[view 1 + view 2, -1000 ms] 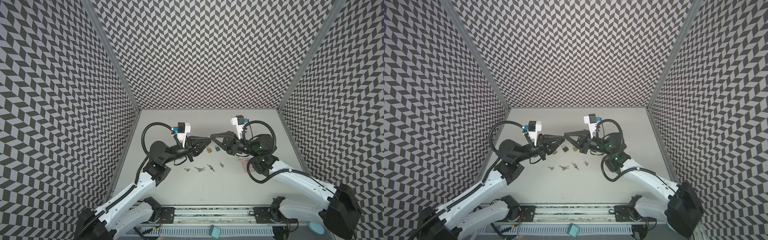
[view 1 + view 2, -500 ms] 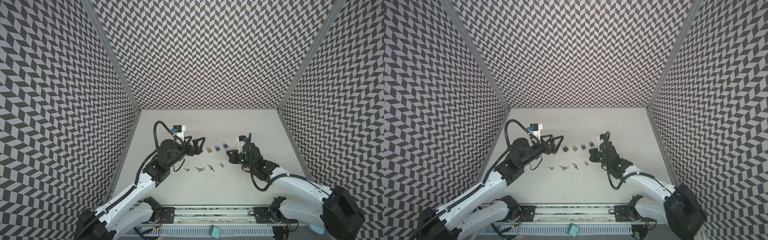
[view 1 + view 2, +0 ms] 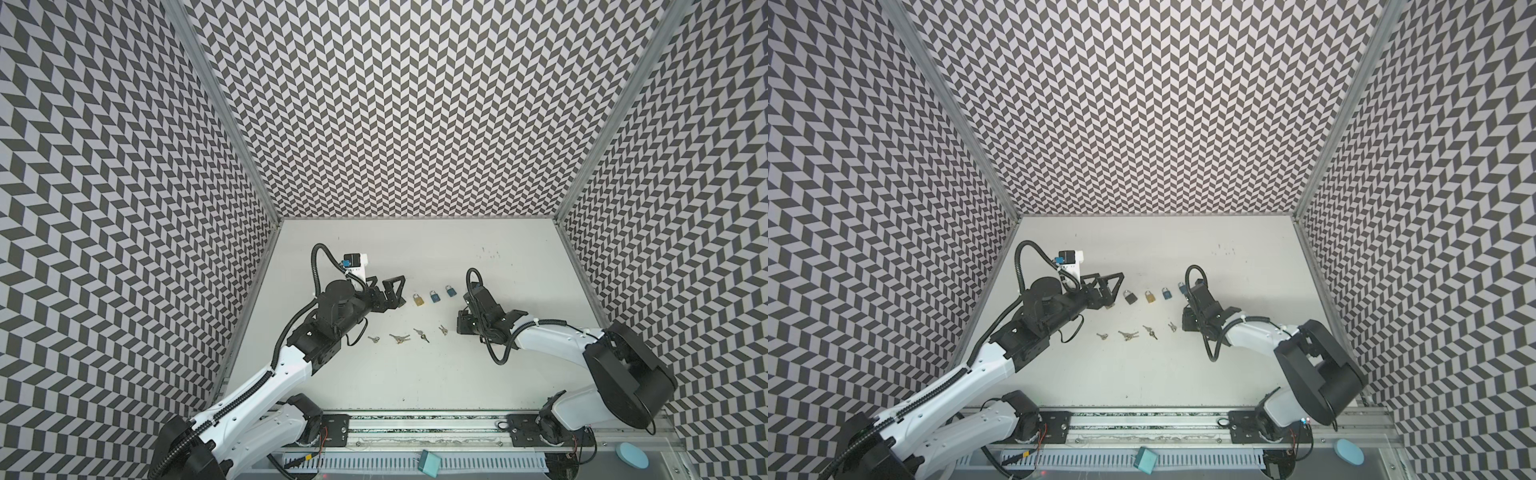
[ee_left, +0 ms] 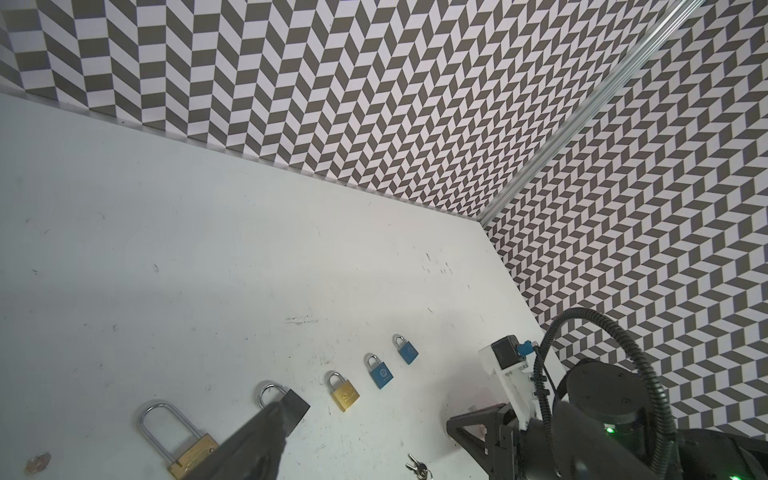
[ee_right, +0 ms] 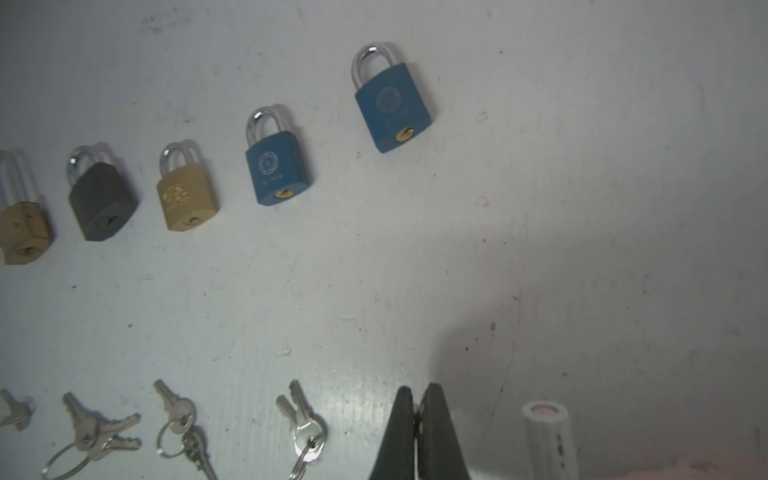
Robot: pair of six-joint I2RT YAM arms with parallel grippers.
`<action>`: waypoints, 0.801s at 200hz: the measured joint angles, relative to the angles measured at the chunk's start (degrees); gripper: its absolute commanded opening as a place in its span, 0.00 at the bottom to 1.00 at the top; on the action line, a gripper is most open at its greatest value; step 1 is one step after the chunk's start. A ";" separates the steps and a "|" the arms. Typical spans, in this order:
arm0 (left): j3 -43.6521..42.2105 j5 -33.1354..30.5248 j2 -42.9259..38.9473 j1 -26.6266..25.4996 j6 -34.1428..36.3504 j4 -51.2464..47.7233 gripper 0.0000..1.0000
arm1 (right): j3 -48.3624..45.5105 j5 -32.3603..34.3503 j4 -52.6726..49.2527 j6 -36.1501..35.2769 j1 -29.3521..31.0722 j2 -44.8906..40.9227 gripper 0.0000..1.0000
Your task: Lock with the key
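On the left of the white table [image 3: 415, 395], the left gripper [image 3: 1116, 291] hangs with its fingers spread wide and nothing between them, over the left end of a row of five padlocks. In both top views it largely hides the long-shackled brass padlock [image 4: 166, 428]. In the left wrist view one blurred finger [image 4: 257, 440] covers part of the dark grey padlock [image 3: 1130, 296] next along. Then come the small brass padlock [image 3: 419, 299], the first blue padlock [image 3: 434, 296] and the last blue padlock [image 3: 1181, 286], which is half hidden in a top view behind the right arm [image 3: 1250, 336]. All five lie flat and apart, their long axes running front to back. The shackles point toward the back wall and the keyholes toward the front. Nearer the front, well apart from the locks, four bunches of keys [image 3: 400, 338] lie in a second row. The rightmost bunch [image 5: 305, 424] has its blades toward the padlocks and its ring toward the front. Just right of it, not touching, the right gripper [image 5: 417, 395] has its fingers pressed together on nothing, tips low over bare table. Whether they touch the surface cannot be told. A white tube [image 5: 548, 436] shows beside it. Along the front rail lie a teal block [image 3: 428, 461] and, far right, a pale blue oval pad [image 3: 631, 455].
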 measured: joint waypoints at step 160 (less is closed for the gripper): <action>-22.95 -30.58 1.51 11.61 18.73 32.81 1.00 | -4.55 25.97 23.10 -8.85 -9.38 -17.99 0.95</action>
